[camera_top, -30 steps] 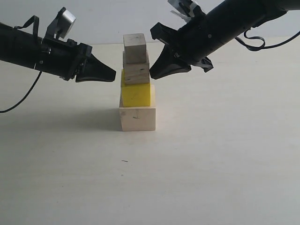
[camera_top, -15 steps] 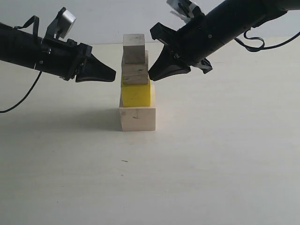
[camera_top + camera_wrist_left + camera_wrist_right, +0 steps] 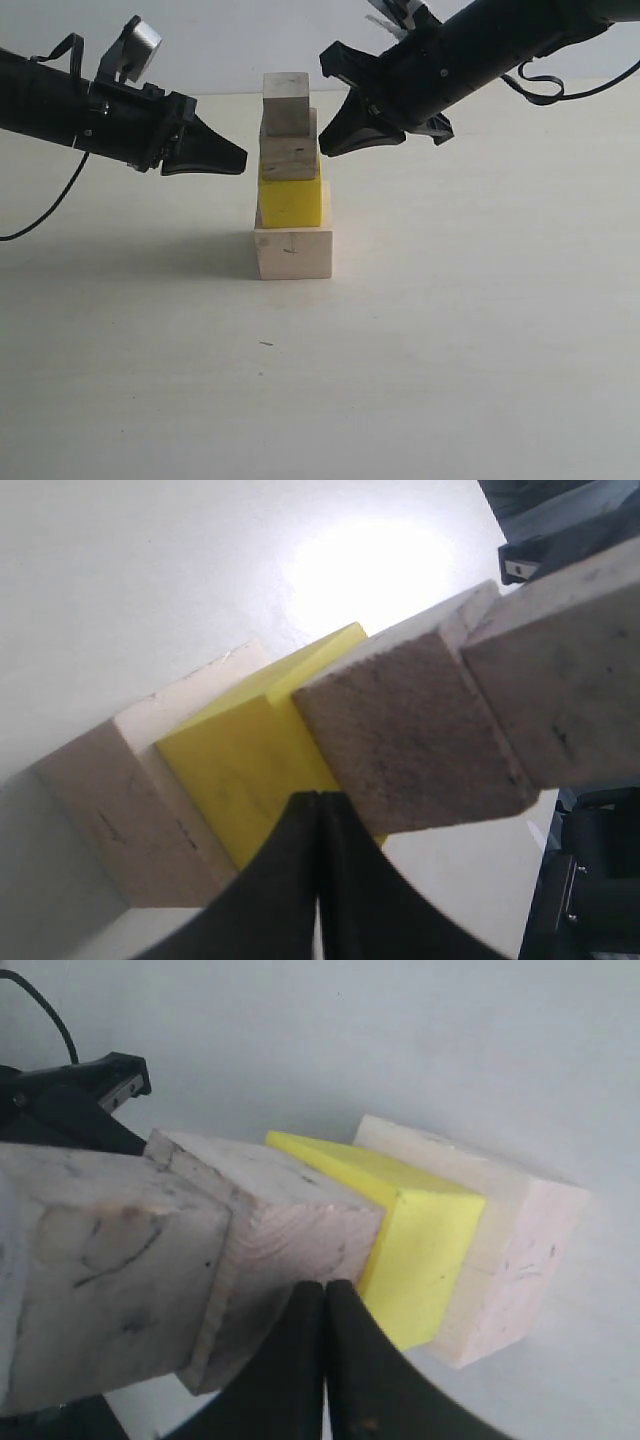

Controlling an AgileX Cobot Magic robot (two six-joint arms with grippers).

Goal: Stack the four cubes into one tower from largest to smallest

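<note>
The tower stands mid-table in the exterior view. The largest pale wood cube (image 3: 292, 252) is at the bottom, then the yellow cube (image 3: 291, 203), the plywood cube (image 3: 290, 157) and the smallest cube (image 3: 286, 102) on top. My left gripper (image 3: 243, 158) is shut and empty, its tip a little left of the plywood cube. My right gripper (image 3: 323, 150) is shut and empty, its tip close against that cube's right side. The left wrist view has the left gripper (image 3: 318, 796) pointing at the yellow cube (image 3: 240, 770). The right wrist view has the right gripper (image 3: 325, 1285) at the plywood cube (image 3: 290, 1225).
The pale tabletop (image 3: 450, 350) stretches all round the tower. Both black arms reach in from the upper left and upper right, level with the top half of the tower. A black cable (image 3: 40, 215) hangs from the left arm.
My right gripper has moved slightly beside the tower. The yellow and plywood cubes have shifted a little left and sit straighter. The left gripper has not moved.
</note>
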